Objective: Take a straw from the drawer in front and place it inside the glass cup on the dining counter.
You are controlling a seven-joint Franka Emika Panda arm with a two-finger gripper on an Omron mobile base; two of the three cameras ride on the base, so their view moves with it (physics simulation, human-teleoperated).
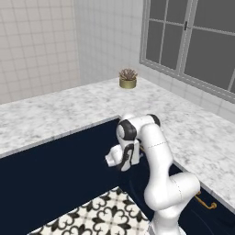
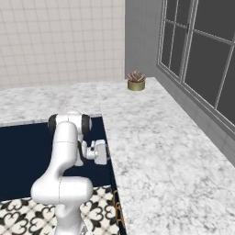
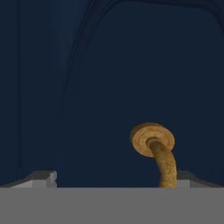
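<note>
While I watch through the hand view, my gripper (image 3: 116, 177) sits with its jaws spread wide and nothing between them, the two light grey fingertips (image 3: 41, 178) standing far apart at the bottom of the picture. Close ahead of them is the flat navy front of the drawer (image 3: 109, 78), and its brass handle (image 3: 157, 153) curves down from a round mounting disc toward the right fingertip, ending just beside it; I cannot tell whether metal and finger touch. From the left base view I see the arm (image 1: 158, 170) folded forward and down, its wrist bent so the hand points into the dark navy cabinet face below the counter edge. From the right base view the hand (image 2: 97, 152) reaches sideways toward the navy cabinet under the marble edge. A white, grey-veined marble counter (image 2: 160, 151) wraps round the corner in both base views, and a small potted plant (image 1: 128, 78) in a brass-coloured pot stands on it near the window (image 1: 193, 41), well away from the arm. Another brass handle (image 1: 205, 202) shows on the navy front lower right in the left base view. Patterned black-and-white floor tiles (image 1: 103, 215) lie beneath the arm's base. With the drawer front filling my hand view and closed as far as I can judge, its inside is hidden from me.
</note>
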